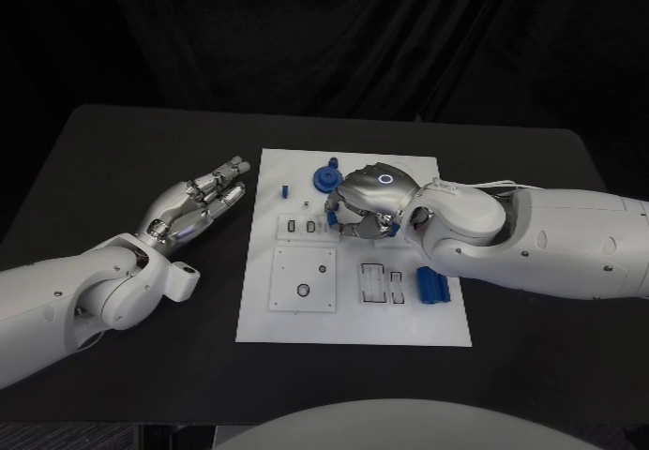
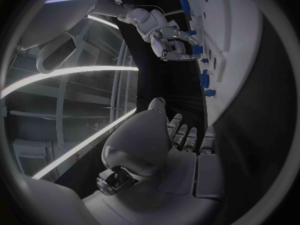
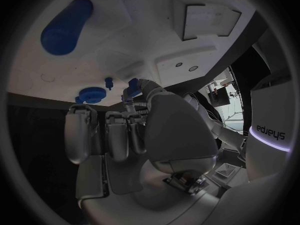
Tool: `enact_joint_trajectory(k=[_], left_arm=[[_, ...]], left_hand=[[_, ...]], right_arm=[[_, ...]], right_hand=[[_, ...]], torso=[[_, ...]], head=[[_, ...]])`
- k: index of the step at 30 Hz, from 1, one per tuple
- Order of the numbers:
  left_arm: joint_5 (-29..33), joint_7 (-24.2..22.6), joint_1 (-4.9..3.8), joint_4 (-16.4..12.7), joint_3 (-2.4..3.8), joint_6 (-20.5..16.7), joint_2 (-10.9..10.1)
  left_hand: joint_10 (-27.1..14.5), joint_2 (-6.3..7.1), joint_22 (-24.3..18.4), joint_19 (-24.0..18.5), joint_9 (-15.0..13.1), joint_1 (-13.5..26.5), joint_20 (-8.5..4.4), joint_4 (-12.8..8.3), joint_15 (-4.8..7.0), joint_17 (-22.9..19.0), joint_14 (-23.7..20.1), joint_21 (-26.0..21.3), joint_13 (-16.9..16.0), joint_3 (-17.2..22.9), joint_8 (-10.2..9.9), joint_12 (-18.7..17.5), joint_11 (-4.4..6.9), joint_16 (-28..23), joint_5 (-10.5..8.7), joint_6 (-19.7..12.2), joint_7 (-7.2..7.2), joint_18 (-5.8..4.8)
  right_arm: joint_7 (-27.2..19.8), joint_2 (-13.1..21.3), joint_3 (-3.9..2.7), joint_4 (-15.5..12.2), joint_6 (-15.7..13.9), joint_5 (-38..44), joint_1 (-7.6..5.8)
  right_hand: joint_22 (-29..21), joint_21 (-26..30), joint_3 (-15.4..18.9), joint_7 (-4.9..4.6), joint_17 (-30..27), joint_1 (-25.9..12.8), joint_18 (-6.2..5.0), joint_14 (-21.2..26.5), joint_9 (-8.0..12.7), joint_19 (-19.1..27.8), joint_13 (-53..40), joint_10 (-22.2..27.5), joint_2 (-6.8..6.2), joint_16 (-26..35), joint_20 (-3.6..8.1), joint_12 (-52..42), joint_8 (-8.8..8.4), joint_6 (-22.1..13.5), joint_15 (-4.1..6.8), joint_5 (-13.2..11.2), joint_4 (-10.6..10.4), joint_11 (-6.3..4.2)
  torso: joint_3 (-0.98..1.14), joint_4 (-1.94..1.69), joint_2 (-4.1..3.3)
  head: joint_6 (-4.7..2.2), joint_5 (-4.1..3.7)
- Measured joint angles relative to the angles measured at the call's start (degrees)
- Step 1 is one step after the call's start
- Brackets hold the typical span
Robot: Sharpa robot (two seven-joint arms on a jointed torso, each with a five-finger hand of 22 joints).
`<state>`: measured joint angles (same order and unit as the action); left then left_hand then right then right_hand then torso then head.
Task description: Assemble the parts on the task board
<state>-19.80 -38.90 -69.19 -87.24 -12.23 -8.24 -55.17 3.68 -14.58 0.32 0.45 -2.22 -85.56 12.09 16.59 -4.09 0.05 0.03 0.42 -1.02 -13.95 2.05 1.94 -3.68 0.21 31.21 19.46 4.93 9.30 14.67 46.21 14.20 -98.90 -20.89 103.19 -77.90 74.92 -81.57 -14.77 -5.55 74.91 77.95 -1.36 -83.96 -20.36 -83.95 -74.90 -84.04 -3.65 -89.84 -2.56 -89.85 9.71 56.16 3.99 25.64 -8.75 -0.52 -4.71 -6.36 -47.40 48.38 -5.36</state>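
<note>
Black table (image 1: 135, 150) carries the white task board (image 1: 354, 323) at centre; the right forearm crosses the board's right side and reads "sharpa" upside down in the right wrist view. Left hand (image 1: 198, 208) hovers above the table just left of the board, fingers straight and slightly apart, holding nothing. Right hand (image 1: 363, 202) sits over the board's upper middle, fingers curled down around a small blue part (image 3: 133, 85), hold unclear; blue gear (image 1: 326, 179) just beside it, blue cylinder (image 1: 431, 285) near the board's right edge.

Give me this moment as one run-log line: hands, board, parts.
left hand: open, raised above table beside board | right hand: over board, grip unclear | blue cylinder: lying on board | blue gear: on board
</note>
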Motion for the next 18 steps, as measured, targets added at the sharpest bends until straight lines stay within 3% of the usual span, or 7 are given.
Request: enact_joint_trajectory(k=[5, 18], left_arm=[[0.0, 0.0, 0.0, 0.0, 0.0, 0.1, 0.1], [0.0, 0.0, 0.0, 0.2, 0.0, 0.3, 0.1]], left_hand=[[0.0, 0.0, 0.0, 0.0, 0.0, 0.0, 0.0, 0.0, 0.0, 0.0, 0.0, 0.0, 0.0, 0.0, 0.0, 0.0, 0.0, 0.0, 0.0, 0.0, 0.04, 0.0], [0.0, 0.0, 0.0, 0.0, 0.0, 0.0, 0.0, 0.0, 0.0, 0.0, 0.0, 0.0, 0.0, 0.0, 0.0, 0.0, 0.0, 0.0, 0.0, 0.2, 0.2, 0.0]], right_arm=[[0.3, -0.3, -0.01, 0.2, 0.1, 0.5, 0.09], [0.9, -1.0, -0.01, 0.4, 1.0, 0.9, 0.32]], right_hand=[[0.0, 0.0, 0.0, 0.0, 0.0, 0.0, 0.0, 0.0, 0.0, 0.0, 0.0, 0.0, 0.01, 0.0, 0.0, 0.0, 0.0, 0.0, 0.0, -0.2, 0.0, 0.0], [0.0, 0.5, 0.0, 0.01, 0.0, -1.0, 0.0, -0.2, -0.1, 0.0, 0.0, 0.0, -0.05, 0.0, 0.0, 0.0, -0.85, 0.0, -0.16, -2.7, 0.6, 0.43]], torso=[[-0.01, 0.15, -0.02], [0.01, 0.02, 0.04]], head=[[0.08, 0.2], [0.35, -0.03]])
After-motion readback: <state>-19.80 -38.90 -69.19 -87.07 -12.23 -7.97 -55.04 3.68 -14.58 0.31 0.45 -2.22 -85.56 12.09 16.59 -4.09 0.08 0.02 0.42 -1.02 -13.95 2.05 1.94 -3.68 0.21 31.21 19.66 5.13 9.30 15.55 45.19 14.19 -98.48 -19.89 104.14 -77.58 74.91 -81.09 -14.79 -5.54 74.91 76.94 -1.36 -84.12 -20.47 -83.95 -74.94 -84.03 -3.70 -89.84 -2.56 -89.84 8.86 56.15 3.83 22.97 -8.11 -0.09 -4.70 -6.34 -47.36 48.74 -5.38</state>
